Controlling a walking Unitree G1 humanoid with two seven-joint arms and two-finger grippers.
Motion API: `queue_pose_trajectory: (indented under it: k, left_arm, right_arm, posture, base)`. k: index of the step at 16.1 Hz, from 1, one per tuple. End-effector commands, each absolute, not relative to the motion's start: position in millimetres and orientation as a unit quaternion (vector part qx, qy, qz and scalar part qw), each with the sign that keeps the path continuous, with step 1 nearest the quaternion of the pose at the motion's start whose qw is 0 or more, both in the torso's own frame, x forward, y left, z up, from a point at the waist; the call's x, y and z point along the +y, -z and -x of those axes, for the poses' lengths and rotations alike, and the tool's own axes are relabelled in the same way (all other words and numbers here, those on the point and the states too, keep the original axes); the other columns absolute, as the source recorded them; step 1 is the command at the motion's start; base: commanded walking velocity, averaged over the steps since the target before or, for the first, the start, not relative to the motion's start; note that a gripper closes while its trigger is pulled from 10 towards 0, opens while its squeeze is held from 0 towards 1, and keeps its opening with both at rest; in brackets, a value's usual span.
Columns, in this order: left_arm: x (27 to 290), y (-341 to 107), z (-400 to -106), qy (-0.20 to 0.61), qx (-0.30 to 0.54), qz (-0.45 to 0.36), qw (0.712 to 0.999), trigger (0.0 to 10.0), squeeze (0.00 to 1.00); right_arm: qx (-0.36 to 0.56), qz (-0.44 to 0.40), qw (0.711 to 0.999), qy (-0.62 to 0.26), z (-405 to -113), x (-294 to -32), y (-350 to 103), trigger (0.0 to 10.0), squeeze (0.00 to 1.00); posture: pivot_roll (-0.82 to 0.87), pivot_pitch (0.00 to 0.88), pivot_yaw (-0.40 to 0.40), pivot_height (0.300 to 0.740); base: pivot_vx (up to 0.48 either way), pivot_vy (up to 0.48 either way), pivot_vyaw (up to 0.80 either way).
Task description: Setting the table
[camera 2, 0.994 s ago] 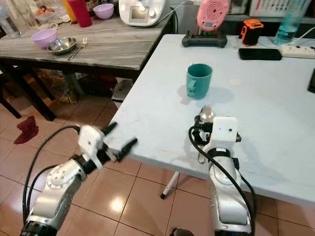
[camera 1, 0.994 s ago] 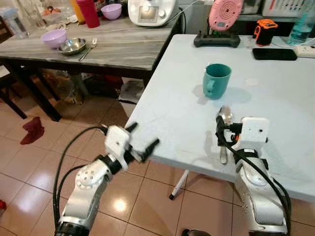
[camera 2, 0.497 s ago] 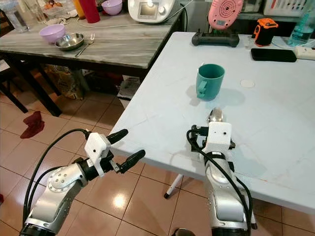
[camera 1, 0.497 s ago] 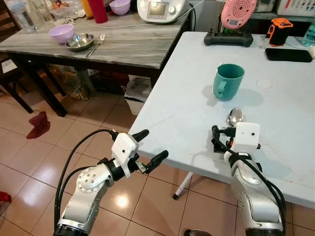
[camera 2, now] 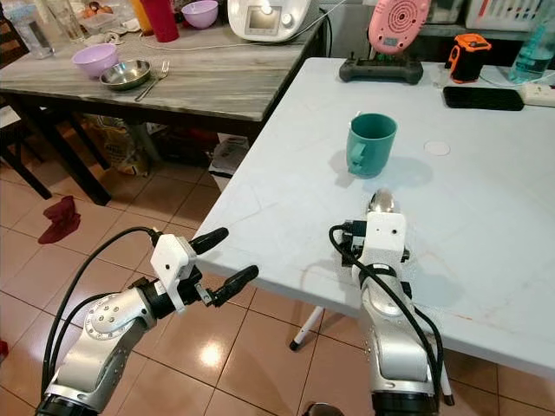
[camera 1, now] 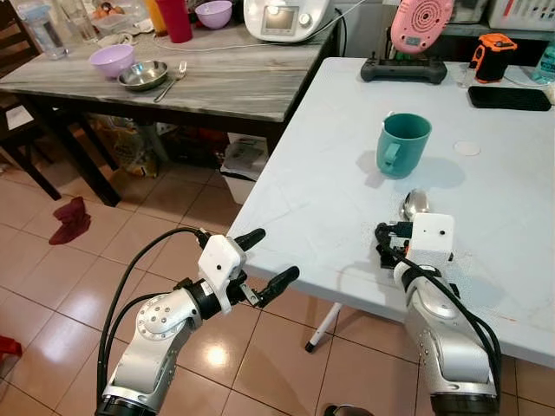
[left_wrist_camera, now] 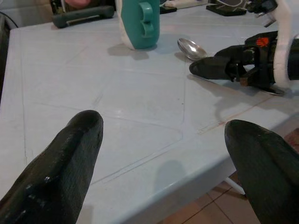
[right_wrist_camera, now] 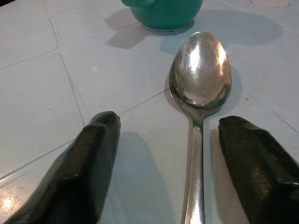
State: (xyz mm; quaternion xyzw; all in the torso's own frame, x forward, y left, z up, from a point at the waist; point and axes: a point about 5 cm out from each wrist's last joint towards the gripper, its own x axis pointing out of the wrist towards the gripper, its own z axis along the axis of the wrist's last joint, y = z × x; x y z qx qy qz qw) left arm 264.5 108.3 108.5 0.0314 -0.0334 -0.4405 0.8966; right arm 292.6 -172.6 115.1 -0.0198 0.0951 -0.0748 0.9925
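The spoon [right_wrist_camera: 198, 93] lies flat on the white table [camera 1: 321, 173], bowl toward the teal mug [camera 1: 402, 145], which stands upright just beyond it with its handle facing the near-left edge. The right gripper [right_wrist_camera: 177, 158] sits low over the spoon's handle, fingers [right_wrist_camera: 96, 149] spread wide, one each side of the handle and touching neither it nor the bowl. In the head views the white wrist block hides most of the handle, so just the shiny bowl peeks out past it.

The left gripper [camera 1: 264, 260] hangs off the table's near-left corner, over the tiled floor [camera 1: 52, 277], fingers apart and holding nothing.

Further back on the white table: a pink round device [camera 1: 421, 24] on a black base, an orange-and-black gadget [camera 1: 494, 54], a black phone [camera 1: 507, 97] and a small white disc [camera 1: 467, 148], all well apart from the mug.

To the left stands a grey wooden table [camera 1: 217, 82] with a lilac bowl [camera 1: 113, 61], a steel bowl [camera 1: 143, 75] just beside it, a fork [camera 1: 171, 81], a red cup [camera 1: 179, 19], another lilac bowl [camera 1: 213, 13] and a white appliance [camera 1: 286, 17]. A dark red cloth [camera 1: 69, 221] lies on the floor.
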Motion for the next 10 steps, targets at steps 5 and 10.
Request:
queue_pose_trajectory:
  k: [5, 10]
  left_arm:
    - [111, -107, -262, 0.449, -0.034, -0.036, 0.892, 10.0, 0.00]
    - [110, -108, -261, 0.452, -0.036, -0.036, 0.891, 10.0, 0.00]
  right_arm:
    - [0.177, 0.012, 0.980, 0.095, -288, -185, -93, 0.0, 0.00]
    - [0.197, 0.005, 0.974, 0.114, -281, -187, -86, 0.0, 0.00]
  posture:
    - [-0.22, 0.123, 0.108, 0.740]
    - [-0.22, 0.126, 0.109, 0.740]
  base:
    - [0.000, 0.000, 0.00]
    - [0.000, 0.000, 0.00]
